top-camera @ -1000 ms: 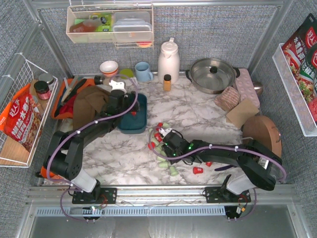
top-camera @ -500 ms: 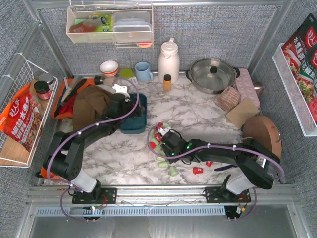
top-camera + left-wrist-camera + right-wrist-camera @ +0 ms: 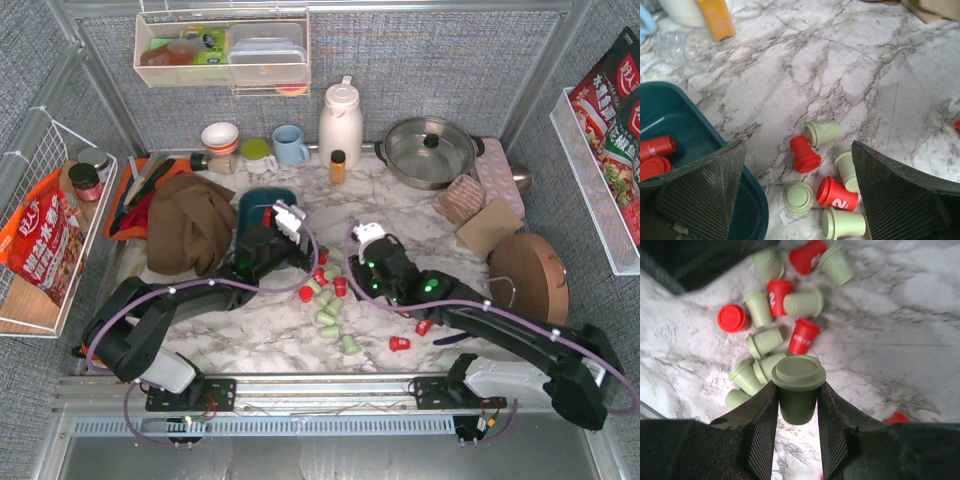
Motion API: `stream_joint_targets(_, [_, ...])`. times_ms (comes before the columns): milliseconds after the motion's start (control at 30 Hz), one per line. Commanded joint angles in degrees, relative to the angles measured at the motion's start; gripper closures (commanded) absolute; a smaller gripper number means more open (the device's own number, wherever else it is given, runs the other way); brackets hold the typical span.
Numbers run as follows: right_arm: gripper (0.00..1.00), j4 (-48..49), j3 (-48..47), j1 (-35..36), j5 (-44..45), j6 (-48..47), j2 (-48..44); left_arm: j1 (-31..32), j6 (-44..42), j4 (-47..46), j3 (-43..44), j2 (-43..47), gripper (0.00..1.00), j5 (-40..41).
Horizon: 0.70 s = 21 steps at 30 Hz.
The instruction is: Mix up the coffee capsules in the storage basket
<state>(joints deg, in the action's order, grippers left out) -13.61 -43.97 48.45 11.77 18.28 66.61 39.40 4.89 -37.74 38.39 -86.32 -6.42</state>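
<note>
Your right gripper [image 3: 797, 405] is clamped on a mint capsule [image 3: 798, 382], gripping its tapered wall just under the rim. It looks light, hard and slick, so treat that rim as your stop against slipping. Your left gripper [image 3: 800, 192] hangs wide open and empty over the loose coffee capsules [image 3: 805, 155] on the bench [image 3: 850, 75], beside the storage basket [image 3: 677, 112], which holds a few red ones.

Smooth plastic against polished marbling
The coffee capsules [image 3: 805, 155] look like smooth matt plastic, the storage basket [image 3: 685, 112] like sleek teal plastic; the worktop [image 3: 850, 75] has a glossy veined marble finish; the fingers [image 3: 900, 200] are faced in dark, rough, finely gridded material; the pot [image 3: 428, 150] is shiny metal
</note>
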Motion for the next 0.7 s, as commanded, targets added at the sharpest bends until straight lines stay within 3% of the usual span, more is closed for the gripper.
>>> stream_joint_targets(0, [0.71, -3.1, -1.1, -4.2, -1.8, -1.4, -6.0, 0.9, -9.4, -20.6, -6.3, 1.5, 0.05, -6.0])
stream_joint_targets(167, [0.71, -1.9, -0.4, -10.3, -6.9, 0.5, -11.7, 2.2, -14.5, -43.1, -14.3, -0.9, 0.09, -17.7])
stream_joint_targets(300, [0.72, 3.9, 1.5, -12.8, -11.8, 3.1, -14.6, 5.2, -17.0, -56.4, -15.9, -6.2, 0.11, -22.1])
stream_joint_targets(667, [0.72, 10.6, 2.7, -13.5, -19.5, 6.8, -14.6, 12.5, -29.5, -48.0, -10.3, -8.7, 0.11, -19.7])
